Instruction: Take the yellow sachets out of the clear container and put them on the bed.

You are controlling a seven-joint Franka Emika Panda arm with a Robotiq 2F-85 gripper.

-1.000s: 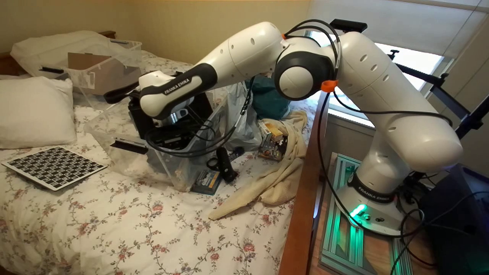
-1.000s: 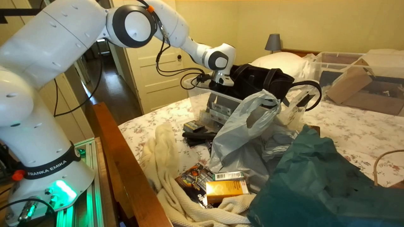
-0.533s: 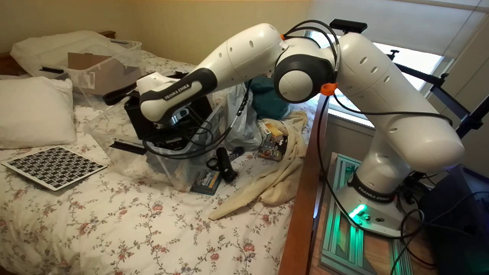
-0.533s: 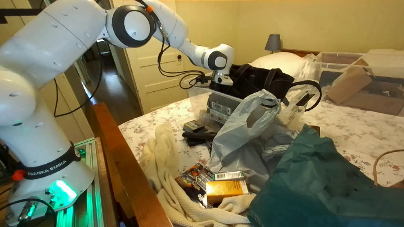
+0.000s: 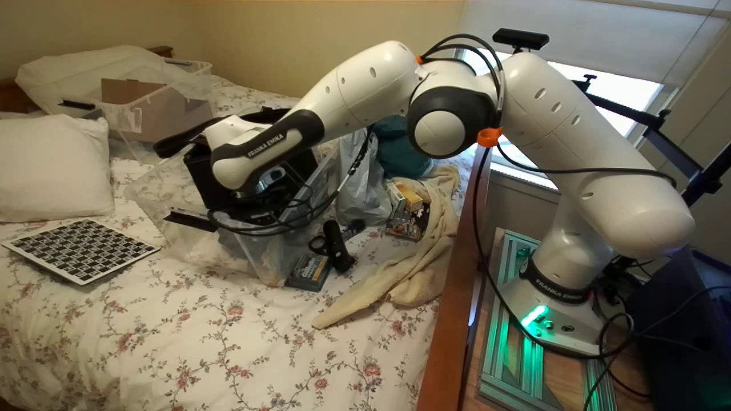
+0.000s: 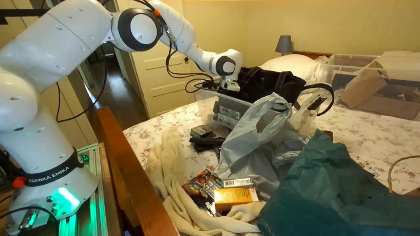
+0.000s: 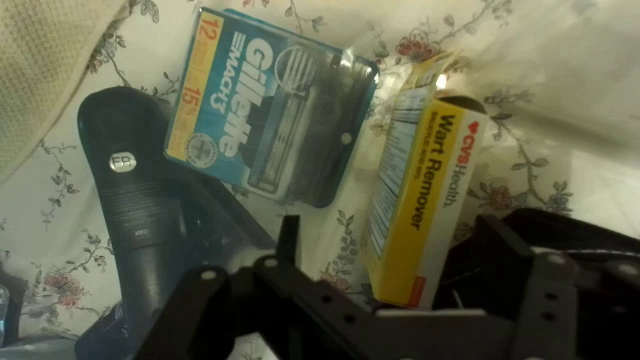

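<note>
The clear container stands on the flowered bed. My hand reaches down into it in both exterior views, where the fingers are hidden. In the wrist view my gripper is open, with one finger on each side of a yellow-and-white box marked Wart Remover. The box is tilted and appears not gripped. It is the only yellow packet in the wrist view. Outside the container, a shiny golden-yellow packet, box-shaped, lies by the cream cloth. No clearly flat yellow sachets show.
A black bag and grey boxes fill part of the container. A blue Gillette pack, a black-handled tool, a grey plastic bag and a green bag lie around it. A wooden rail edges the bed.
The arm and hand have moved down a little, deeper into the container. The things on the bed have not visibly moved.
</note>
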